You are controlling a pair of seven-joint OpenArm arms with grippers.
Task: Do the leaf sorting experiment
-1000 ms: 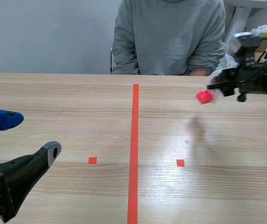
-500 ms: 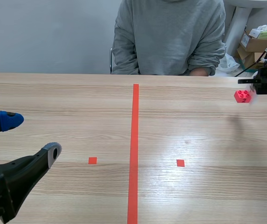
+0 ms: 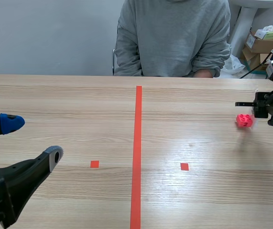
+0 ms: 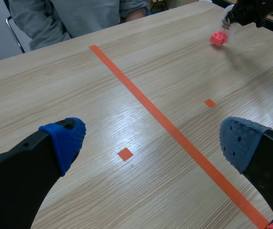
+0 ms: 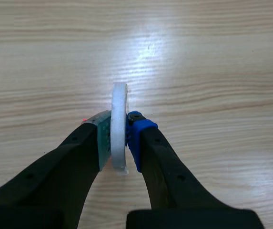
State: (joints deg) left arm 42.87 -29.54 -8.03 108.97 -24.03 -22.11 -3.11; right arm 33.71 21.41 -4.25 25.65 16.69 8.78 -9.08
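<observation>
Scene view: I'm holding my left tool (image 3: 31,139) low at the near left corner of the bench (image 3: 79,100), fingers spread wide, gripping nothing. My right tool (image 3: 259,106) is hanging out near the right edge, with a red brick (image 3: 244,120) just beside it, toward the middle. Honestly I'm not seeing a single leaf anywhere, so I'm judging that nothing's sorted yet and pretty much the whole job is waiting. Between the tools I'm only seeing bare wood, the tape line (image 3: 137,143) and two small tape squares (image 3: 94,164), so I'm reckoning there's lots of room inward. Outward is tighter: boxes (image 3: 262,42) and cables (image 3: 255,69) are sitting past the right edge, and a person (image 3: 174,38) is sitting at the far edge.

Left wrist view: my spread fingers (image 4: 62,143) are framing the tape line, with nothing between them. The brick is showing well ahead, out by the right tool, and its shadow (image 4: 236,52) is lying a bit apart from it. So I'm guessing it's off the wood, not resting on it.

Right wrist view: the fingers here are pinching a thin white piece (image 5: 119,100) edge-on, with wood underneath. A sliver of red is peeking out behind one finger. I can't tell whether the brick is joined to the white piece.
</observation>
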